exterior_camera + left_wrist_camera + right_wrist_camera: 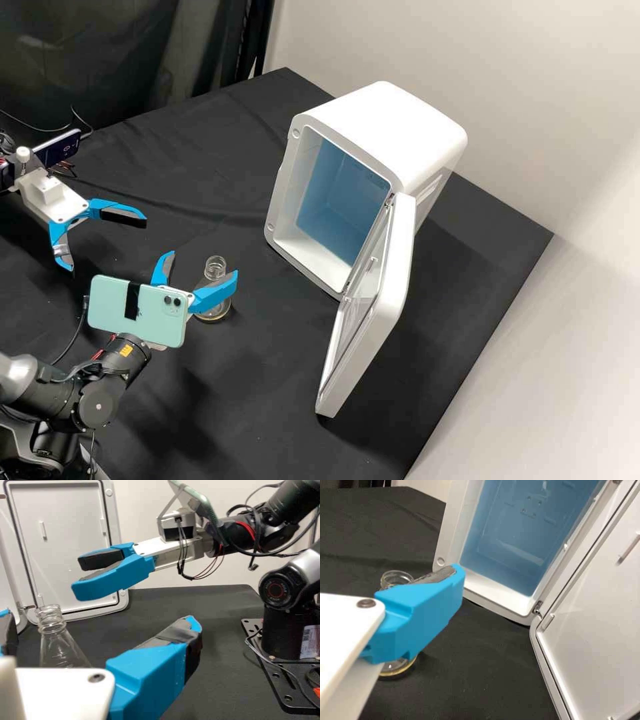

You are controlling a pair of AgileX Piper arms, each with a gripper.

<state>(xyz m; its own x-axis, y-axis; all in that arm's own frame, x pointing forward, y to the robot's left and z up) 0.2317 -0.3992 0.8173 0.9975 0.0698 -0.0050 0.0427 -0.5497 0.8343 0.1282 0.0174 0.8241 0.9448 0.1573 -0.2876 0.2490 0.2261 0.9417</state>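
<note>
A small clear flask (214, 269) stands upright on the black bench (200, 153). It is near the open front of the white box (393, 127) but not touching it. The box is blue inside. Its door (373, 320) hangs wide open.

The right gripper (200, 267) is higher than the flask and a little short of it, on the side away from the box. Its two blue fingers are spread apart and hold nothing. One finger (217, 291) is in the line of sight to the flask and hides part of its glass.

A sticker (311, 641) on the right arm's base has print on it, but it is too small to read.

The right arm holds its gripper well above the bench and points toward the box. A mint green phone (137, 310) sits on its wrist.

The left gripper (107, 243) is farther from the box than the flask is, and well apart from the flask. Its fingers are spread wide too, with nothing in them. The left arm also points toward the box. A dark phone (60, 148) sits on the left arm behind the gripper.
</note>
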